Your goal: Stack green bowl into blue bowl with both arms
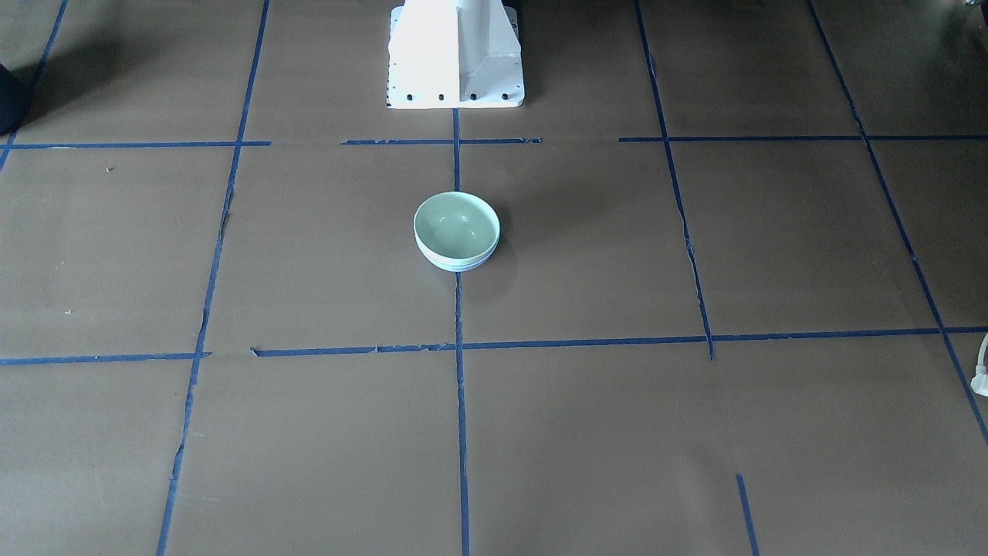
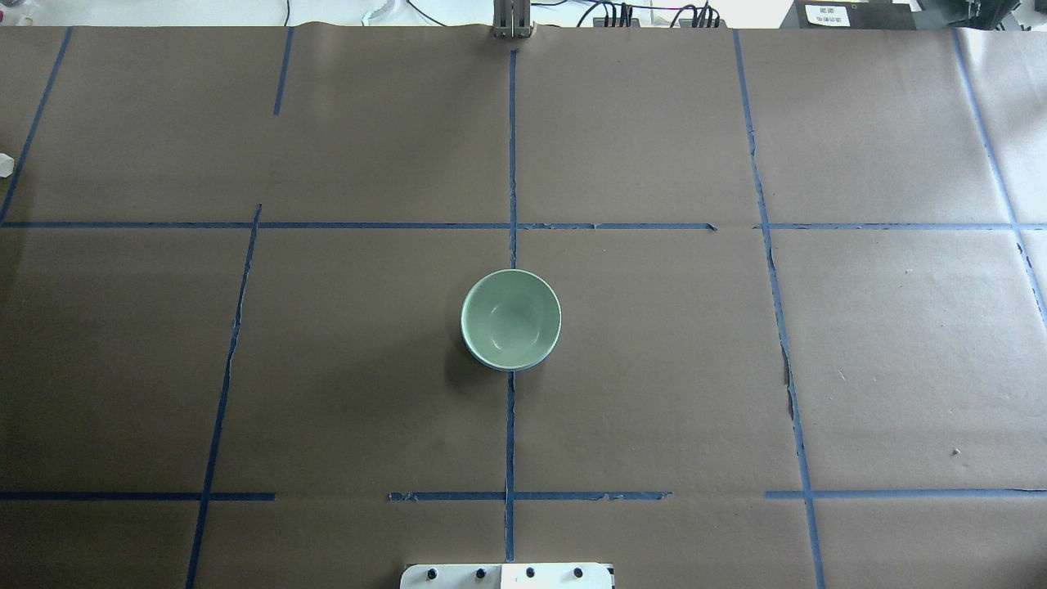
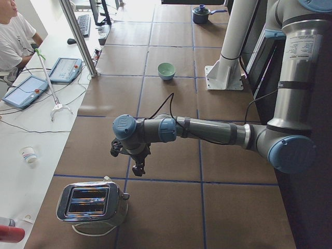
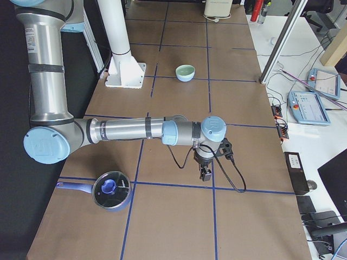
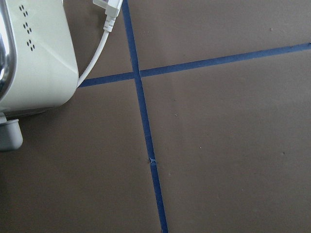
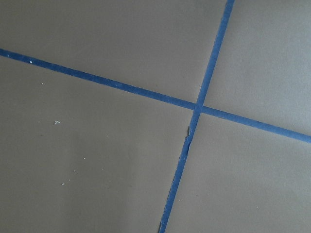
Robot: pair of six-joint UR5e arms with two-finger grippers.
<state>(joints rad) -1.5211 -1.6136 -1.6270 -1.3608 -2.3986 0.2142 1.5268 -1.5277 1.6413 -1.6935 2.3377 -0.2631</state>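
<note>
The green bowl (image 1: 455,224) sits nested inside the blue bowl (image 1: 460,266) at the middle of the table; only a thin blue rim shows under it. The stack also shows in the overhead view, green bowl (image 2: 510,317) over blue rim (image 2: 501,366). My left gripper (image 3: 139,168) hangs near the toaster at the table's left end, far from the bowls. My right gripper (image 4: 206,174) hangs over the table's right end, also far from them. Both show only in side views, so I cannot tell whether they are open or shut. The right wrist view shows only table; the left also shows the toaster.
A silver toaster (image 3: 93,202) with a white cord stands by the left gripper. A blue lidded pot (image 4: 111,190) sits near the right arm. The white pedestal (image 1: 455,54) stands behind the bowls. An operator (image 3: 10,36) sits beside the table.
</note>
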